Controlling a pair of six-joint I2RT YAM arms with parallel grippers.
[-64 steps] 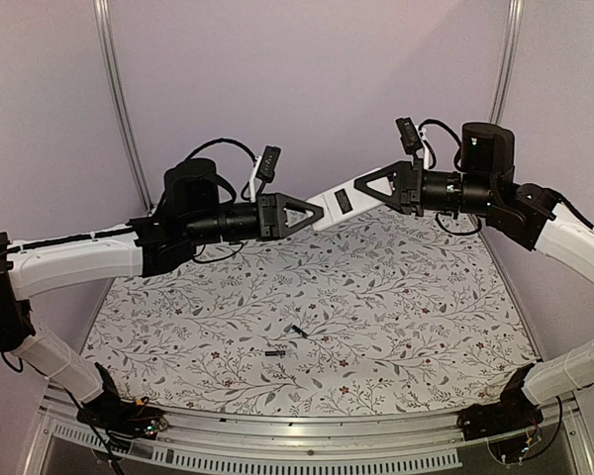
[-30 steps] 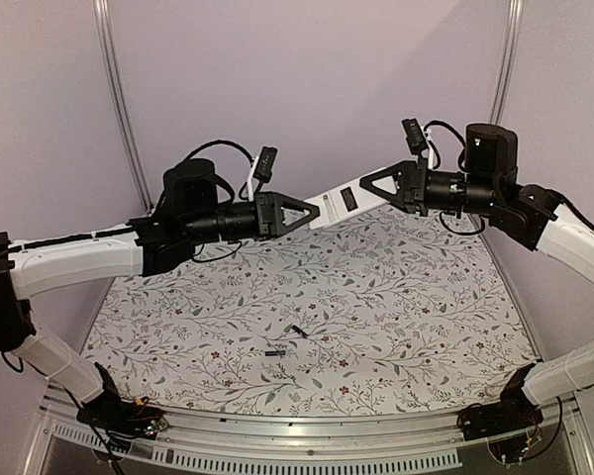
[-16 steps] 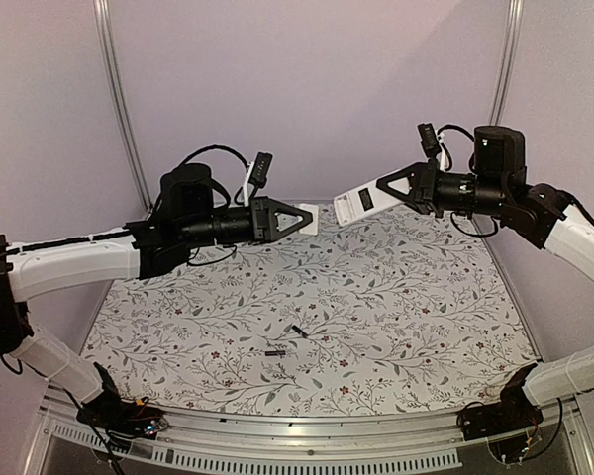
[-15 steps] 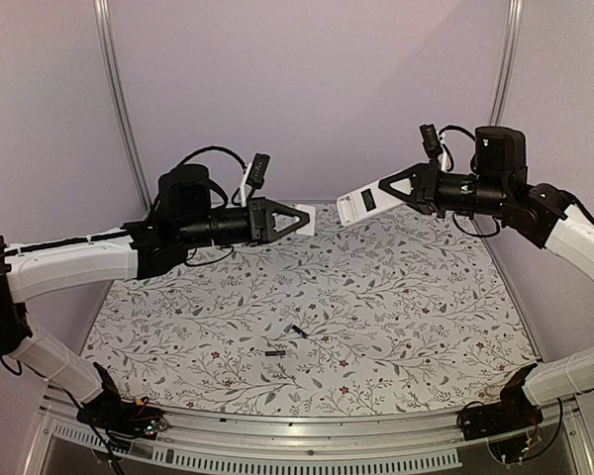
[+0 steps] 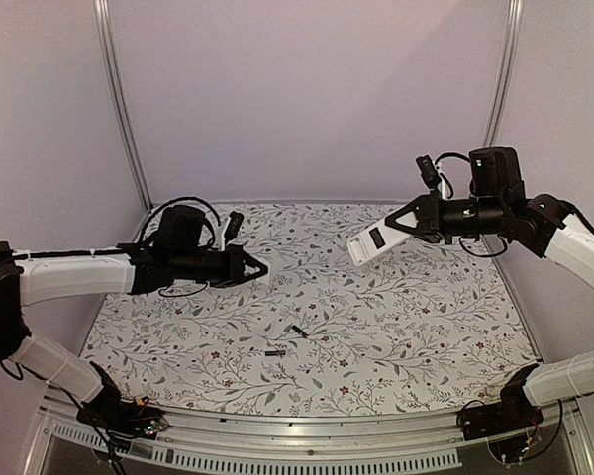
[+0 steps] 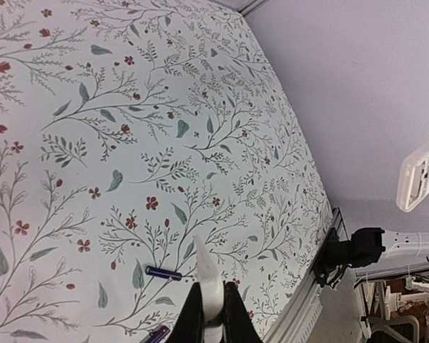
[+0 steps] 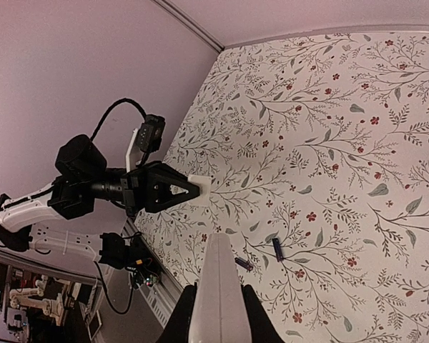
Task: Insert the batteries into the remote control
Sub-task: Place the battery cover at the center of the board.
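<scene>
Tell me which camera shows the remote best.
Top external: nearly the whole remote shows, flat face toward the camera. Left wrist catches one end at the frame edge; right wrist sees it edge-on.

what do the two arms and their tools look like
The left arm and right arm have white shell links joined by black cylindrical motor housings. The left tool and right tool are black open triangular frames. Black cables loop over each wrist beside a small black camera.
</scene>
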